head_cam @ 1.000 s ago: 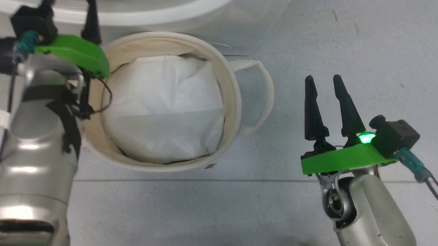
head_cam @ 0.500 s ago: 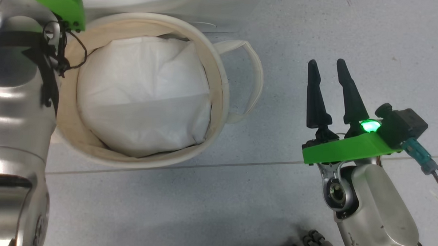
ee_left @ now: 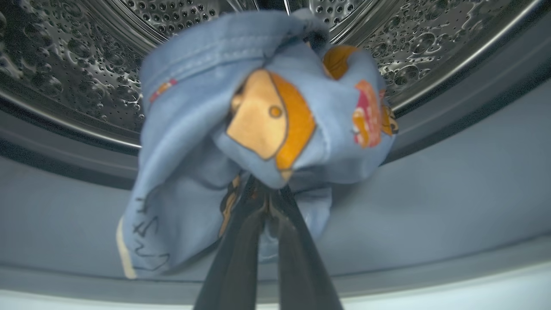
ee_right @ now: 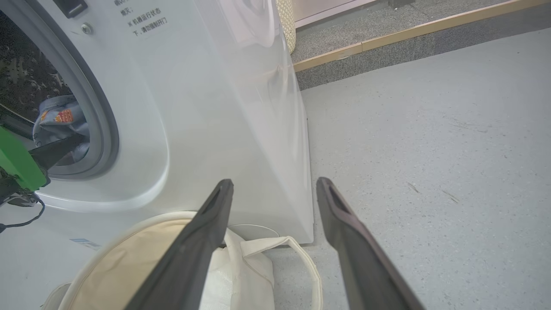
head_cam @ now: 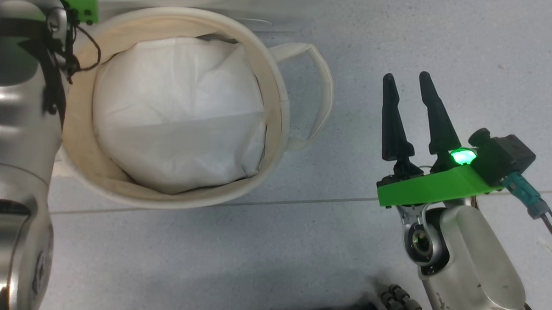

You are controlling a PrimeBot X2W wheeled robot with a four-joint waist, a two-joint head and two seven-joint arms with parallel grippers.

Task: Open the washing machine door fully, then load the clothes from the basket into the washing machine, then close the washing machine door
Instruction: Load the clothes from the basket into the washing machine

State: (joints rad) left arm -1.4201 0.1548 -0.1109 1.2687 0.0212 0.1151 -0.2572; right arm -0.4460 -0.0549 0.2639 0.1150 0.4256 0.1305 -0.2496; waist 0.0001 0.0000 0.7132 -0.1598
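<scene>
Your clenched left hand point(ee_left: 267, 202) has the clothes point(ee_left: 258, 120) bunched at its fingertips in the washing machine point(ee_right: 206, 107) mouth, drum straight ahead; your released right hand point(head_cam: 407, 81) hangs beside the basket point(head_cam: 280, 100).

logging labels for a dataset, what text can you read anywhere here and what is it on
"下,请勿强制开门": small print on the washing machine front.
The line above it, ending "状态": only partly legible; the top line is cut off.
Black scrawl on the clothes: unreadable.
The blue sticker low on the machine: too small.
</scene>
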